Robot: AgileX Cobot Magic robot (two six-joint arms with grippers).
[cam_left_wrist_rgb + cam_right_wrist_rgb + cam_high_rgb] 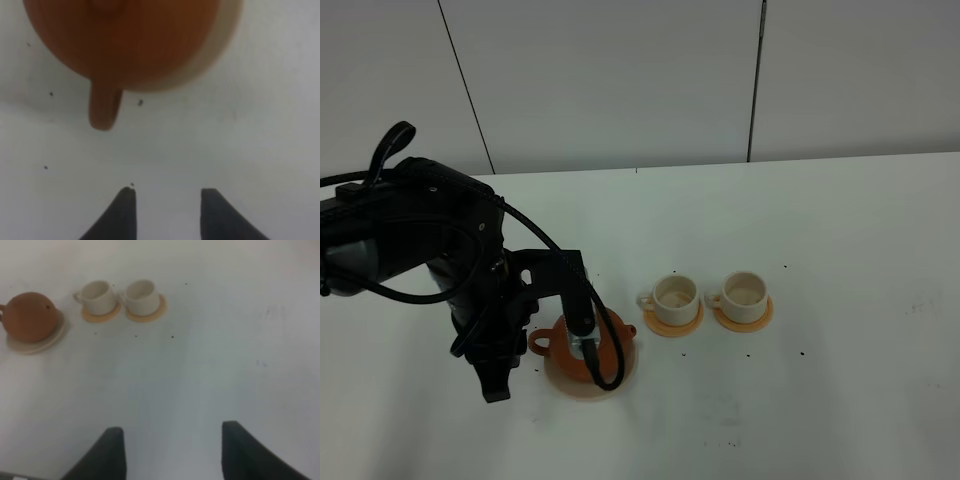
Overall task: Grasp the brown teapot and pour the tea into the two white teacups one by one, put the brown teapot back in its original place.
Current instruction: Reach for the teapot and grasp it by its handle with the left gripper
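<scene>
White worktop (860, 220), dark specks; pale panelled wall (620, 80) behind. One teapot (27, 317) on one trivet (50, 342). Two cups (675, 293) (744, 290) beside it, on two orange coasters (672, 328) (742, 325). Near teapot handle, left jaws apart, empty; right jaws apart, empty, over worktop.

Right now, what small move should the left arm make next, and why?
Probably pull the left gripper back, clear of the brown teapot: its jaws stand open and empty, apart from the pot, which sits on the beige trivet. Whether the teacups hold tea is unclear.
</scene>
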